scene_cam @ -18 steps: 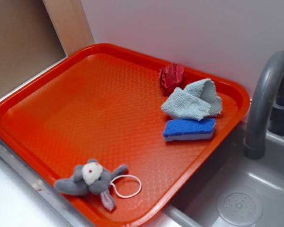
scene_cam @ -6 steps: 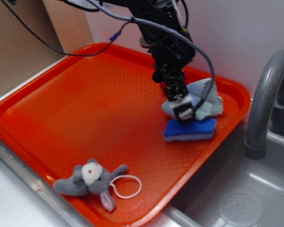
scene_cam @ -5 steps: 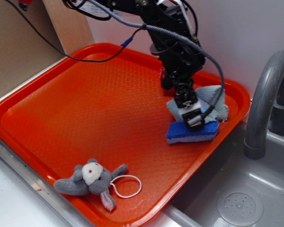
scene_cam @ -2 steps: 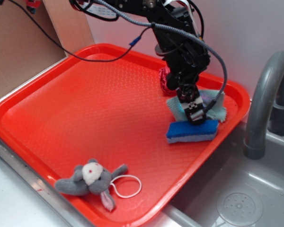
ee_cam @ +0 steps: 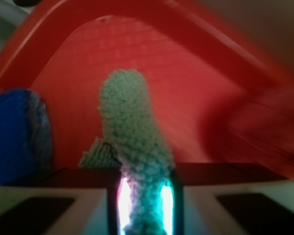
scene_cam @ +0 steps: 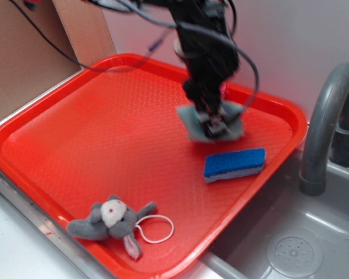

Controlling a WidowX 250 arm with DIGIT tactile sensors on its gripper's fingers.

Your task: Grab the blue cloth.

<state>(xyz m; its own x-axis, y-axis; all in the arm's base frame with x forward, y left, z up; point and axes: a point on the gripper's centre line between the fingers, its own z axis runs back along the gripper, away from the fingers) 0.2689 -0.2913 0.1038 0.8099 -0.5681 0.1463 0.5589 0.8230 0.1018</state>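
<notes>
The blue cloth (scene_cam: 193,125) is a pale grey-blue terry rag hanging from my gripper (scene_cam: 212,123), lifted off the orange tray (scene_cam: 104,133) at its back right. In the wrist view the cloth (ee_cam: 132,132) is pinched between the two jaws, and a fold of it sticks up past them. The gripper (ee_cam: 143,196) is shut on it. The view is blurred by motion.
A bright blue sponge (scene_cam: 234,164) lies on the tray just in front of the gripper and also shows at the left of the wrist view (ee_cam: 14,134). A grey plush mouse (scene_cam: 111,220) with a white loop lies at the front edge. A grey tap (scene_cam: 328,116) and a sink stand at the right.
The gripper has closed on the cloth and lifted it up and to the left, away from the sponge. The sponge stays in place. The dark red lump is now hidden behind the arm.
</notes>
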